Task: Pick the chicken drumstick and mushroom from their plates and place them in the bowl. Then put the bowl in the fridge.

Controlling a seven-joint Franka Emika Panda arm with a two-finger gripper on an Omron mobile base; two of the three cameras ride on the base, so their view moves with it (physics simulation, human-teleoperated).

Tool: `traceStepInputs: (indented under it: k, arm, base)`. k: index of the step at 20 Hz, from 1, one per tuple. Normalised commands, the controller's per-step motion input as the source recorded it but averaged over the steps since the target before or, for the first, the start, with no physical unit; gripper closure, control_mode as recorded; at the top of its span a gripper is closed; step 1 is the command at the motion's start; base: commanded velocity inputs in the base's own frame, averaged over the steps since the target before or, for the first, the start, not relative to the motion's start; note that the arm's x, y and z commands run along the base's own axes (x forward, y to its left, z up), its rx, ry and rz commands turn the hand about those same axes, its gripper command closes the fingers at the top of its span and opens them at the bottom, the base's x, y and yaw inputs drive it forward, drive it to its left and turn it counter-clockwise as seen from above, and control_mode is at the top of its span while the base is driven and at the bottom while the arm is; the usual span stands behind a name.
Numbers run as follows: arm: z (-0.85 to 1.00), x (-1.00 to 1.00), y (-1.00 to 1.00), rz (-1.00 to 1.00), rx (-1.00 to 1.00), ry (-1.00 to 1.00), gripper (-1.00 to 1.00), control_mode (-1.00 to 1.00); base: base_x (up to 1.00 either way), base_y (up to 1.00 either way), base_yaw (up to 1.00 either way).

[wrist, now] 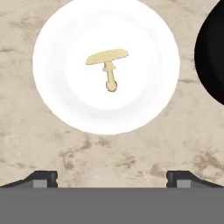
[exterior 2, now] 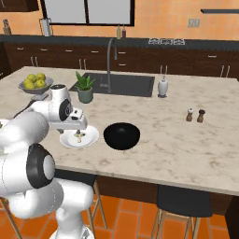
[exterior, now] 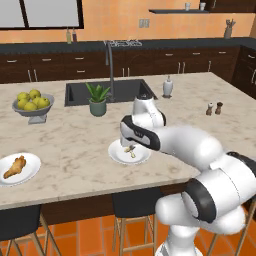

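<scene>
Where the left base view covers the desk (exterior: 70,145), the chicken drumstick (exterior: 15,167) lies on the far-left plate (exterior: 31,172), well apart from the near plate (exterior: 142,156) carrying the mushroom (exterior: 131,150); the arm hides the bowl here. A grey fruit bowl (exterior: 34,111) and a potted plant (exterior: 98,100) stand behind.

The right base view shows the black bowl (exterior 2: 121,136) just beside the mushroom plate (exterior 2: 88,138), with the mushroom (exterior 2: 79,136) under the hand.

The hand view looks straight down on the mushroom (wrist: 108,65), lying centred on its plate (wrist: 57,100). The end effector (wrist: 112,179) is released, jaws wide apart, empty, above the desk. The bowl rim (wrist: 212,57) shows at the right edge.
</scene>
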Motion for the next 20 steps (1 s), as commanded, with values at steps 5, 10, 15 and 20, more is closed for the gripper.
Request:
traceStepInputs:
  k: [5, 10, 15, 20]
  arm:
    - [-0.52, 0.53, 0.0, 0.01, 0.0, 0.03, -1.0, -1.0]
    - [-0.41, 0.6, 0.02, 0.0, 0.0, 0.06, -1.0, -1.0]
    - [-0.45, 0.5, 0.15, 0.0, 0.0, 0.05, -1.0, -1.0]
    - [-0.48, 0.39, 0.11, 0.0, 0.0, 0.01, -1.0, -1.0]
  base:
    - [0.0, 0.0, 0.0]
    - [0.0, 0.0, 0.0]
    - [0.0, 0.0, 0.0]
    - [0.0, 0.0, 0.0]
